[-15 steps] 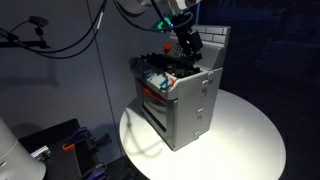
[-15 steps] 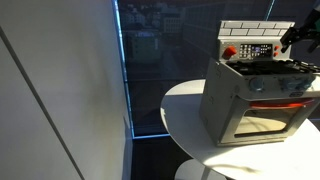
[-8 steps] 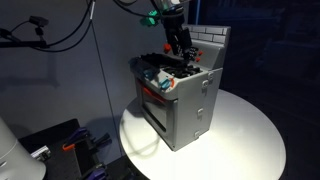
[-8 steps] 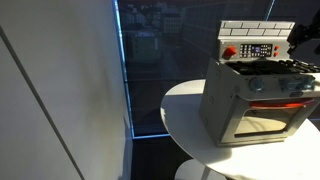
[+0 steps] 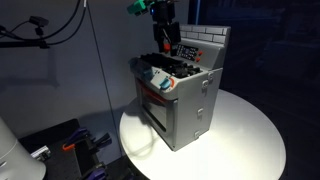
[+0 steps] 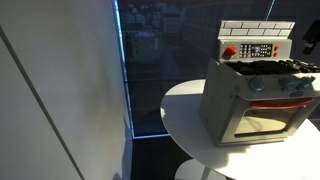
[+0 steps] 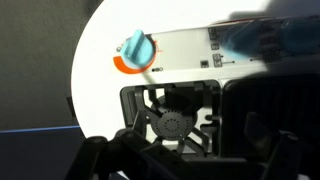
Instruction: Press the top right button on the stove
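Note:
The stove [image 5: 185, 100] is a small grey toy oven with a brick-patterned back panel, standing on a round white table [image 5: 245, 140]. It also shows in an exterior view [image 6: 255, 100], where the dark control panel [image 6: 257, 50] with a red button faces the camera. My gripper [image 5: 164, 50] hangs over the black burners at the front of the stove top, apart from the red-lit panel [image 5: 187, 50]. Its fingers look open and hold nothing. In the wrist view I see a burner [image 7: 170, 125] and a pale blue knob [image 7: 137, 47] below me.
The table [image 6: 185, 120] ends close around the stove. A tall pale wall panel [image 6: 60, 90] stands beside it. Cables and dark equipment [image 5: 70, 145] show at the left. Only the edge of the arm [image 6: 312, 38] shows at the frame border.
My gripper has moved away from the back panel, across the burners toward the stove's front, and has risen a little. The stove has not moved.

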